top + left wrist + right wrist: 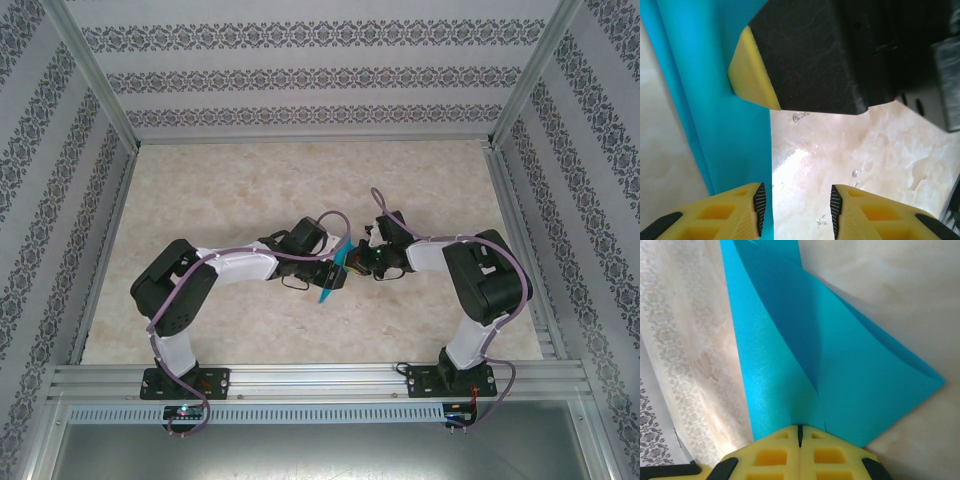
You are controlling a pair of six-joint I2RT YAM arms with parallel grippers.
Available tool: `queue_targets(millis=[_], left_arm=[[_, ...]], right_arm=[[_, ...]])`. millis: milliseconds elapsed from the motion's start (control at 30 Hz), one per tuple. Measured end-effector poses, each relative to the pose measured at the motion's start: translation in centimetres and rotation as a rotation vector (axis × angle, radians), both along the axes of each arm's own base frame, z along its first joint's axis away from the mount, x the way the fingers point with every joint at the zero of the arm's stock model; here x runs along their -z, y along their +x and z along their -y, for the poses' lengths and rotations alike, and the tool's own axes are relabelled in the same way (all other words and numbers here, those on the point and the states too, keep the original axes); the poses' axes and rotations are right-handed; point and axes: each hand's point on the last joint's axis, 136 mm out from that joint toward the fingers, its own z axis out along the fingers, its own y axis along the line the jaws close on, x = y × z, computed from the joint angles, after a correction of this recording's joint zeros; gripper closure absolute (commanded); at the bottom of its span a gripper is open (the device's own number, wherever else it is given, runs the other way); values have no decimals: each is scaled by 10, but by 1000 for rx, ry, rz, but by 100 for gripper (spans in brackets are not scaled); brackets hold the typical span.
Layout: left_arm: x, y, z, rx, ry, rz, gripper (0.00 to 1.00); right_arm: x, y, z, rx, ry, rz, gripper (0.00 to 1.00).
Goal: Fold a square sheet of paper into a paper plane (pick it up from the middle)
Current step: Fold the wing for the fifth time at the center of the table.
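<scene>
Above the middle of the beige marbled table (pixel 240 180), the thin turquoise-blue square sheet of paper (pixel 840 370), one flap creased over, is held clear of the surface, pinched in the fully closed yellow-padded right gripper (pixel 800 432). The yellow-padded left gripper (pixel 796 207) is seen with jaws parted, the sheet's edge lying just at one pad, nothing clamped. For a clean fold, that edge is best brought fully between the pads and aligned before closing, with the right pinch firm so nothing twists.
</scene>
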Motion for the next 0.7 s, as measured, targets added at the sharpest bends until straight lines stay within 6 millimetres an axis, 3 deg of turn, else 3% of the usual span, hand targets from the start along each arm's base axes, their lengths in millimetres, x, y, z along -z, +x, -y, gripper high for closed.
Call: queue_targets(millis=[167,300,700], left_arm=[[-8,5,-9,-61,18,29,71],[-3,3,-14,-83,34,15,79],[16,-6,-14,-73,82,-22,86]], right_arm=[[0,0,0,-10,-7,0,100],[0,0,-1,-18,-13,5,100],[1,0,-1,-24,-21,11,100]])
